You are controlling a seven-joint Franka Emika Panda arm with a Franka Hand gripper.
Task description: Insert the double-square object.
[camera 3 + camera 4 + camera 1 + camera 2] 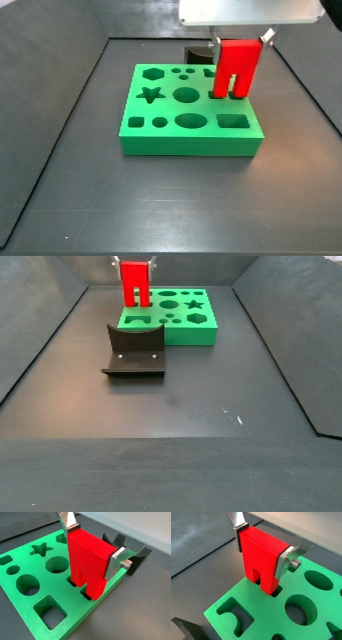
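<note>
The double-square object (90, 559) is a bright red tall block with a slot splitting its lower part into two legs. It stands upright over the green board (27, 562), near one edge. My gripper (92, 547) is shut on its upper part, one silver finger (119, 562) on each side. The leg tips sit at the dark square holes in the board and seem slightly to one side of them. The same grip shows in the other wrist view, with the gripper (263, 547) on the block (261, 562). In the side views the block (237, 68) (135, 283) stands on the board (187, 145) (187, 334).
The board has several other shaped holes: a star (151, 95), circles, a hexagon and squares. The dark fixture (134, 351) stands on the floor next to the board, on the block's side; it also shows in another side view (201, 53). Dark walls ring the floor.
</note>
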